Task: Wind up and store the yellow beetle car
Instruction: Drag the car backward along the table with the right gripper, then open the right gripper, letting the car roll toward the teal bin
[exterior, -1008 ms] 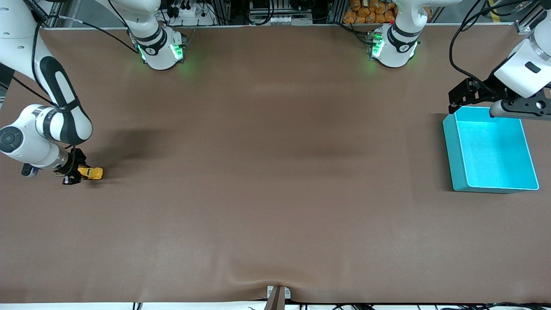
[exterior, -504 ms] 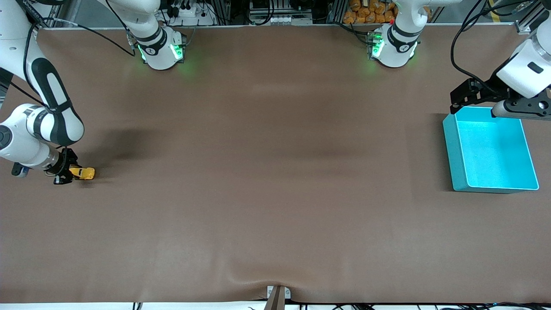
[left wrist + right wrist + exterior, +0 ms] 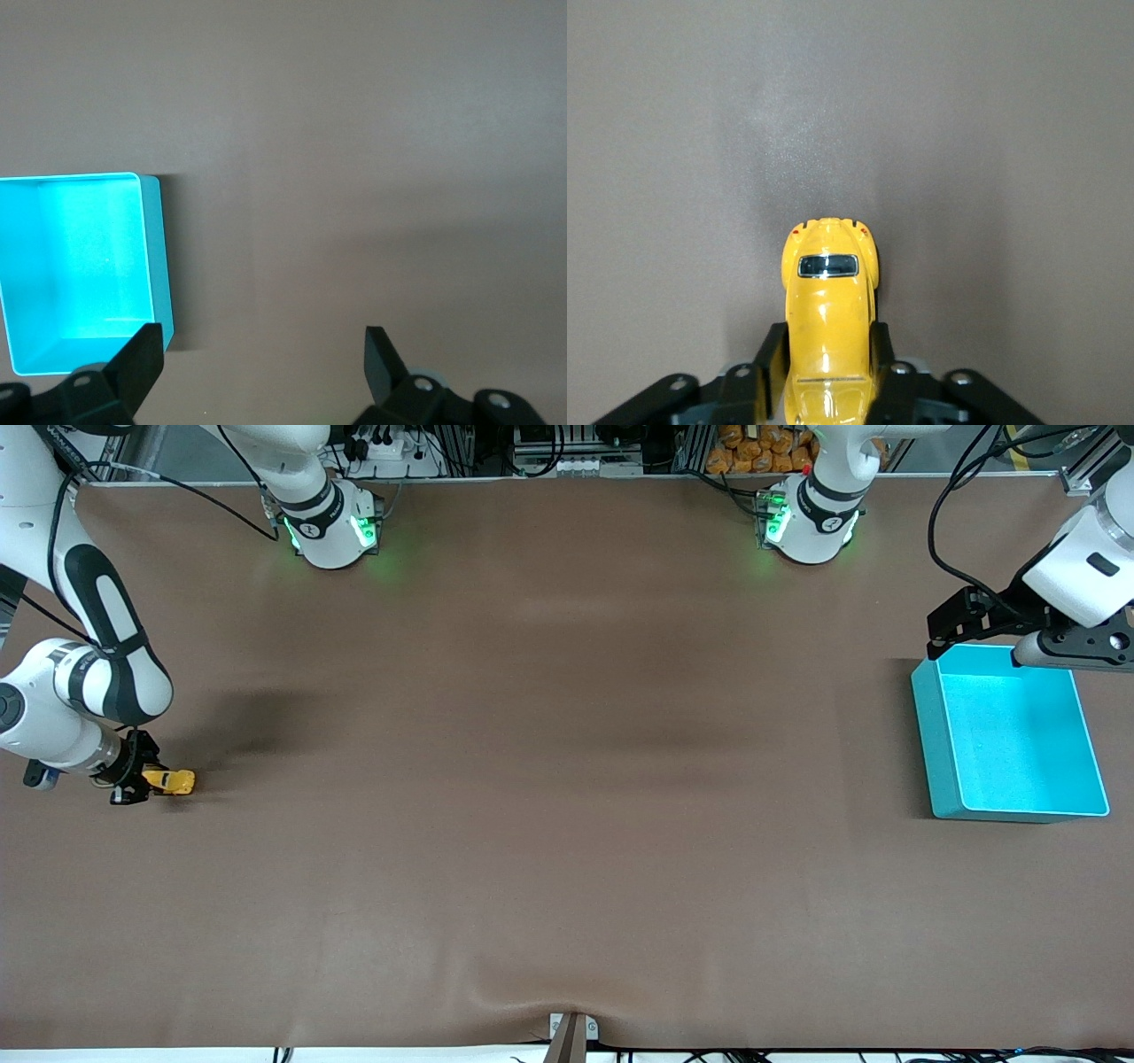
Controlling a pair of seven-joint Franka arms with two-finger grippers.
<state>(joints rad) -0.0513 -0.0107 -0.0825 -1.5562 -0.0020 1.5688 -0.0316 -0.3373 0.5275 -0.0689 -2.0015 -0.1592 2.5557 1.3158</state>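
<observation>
The brown matte table (image 3: 567,779) spans the front view. The smooth rectangular teal bin (image 3: 1010,735) sits at the left arm's end. The left claw (image 3: 261,359), spread wide, waits over the bin's edge. The right wrist view shows the right claw (image 3: 828,354) clamped on the glossy, rounded yellow beetle car (image 3: 828,310), low at the right arm's end of the table.

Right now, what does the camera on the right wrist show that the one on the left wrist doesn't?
Only the right wrist view shows the yellow beetle car, clamped between the right gripper's fingers, low on the table.

Only the left wrist view shows the teal bin, with nothing in it, and the left gripper, open above the table beside the bin.

Both show the bare brown table.
</observation>
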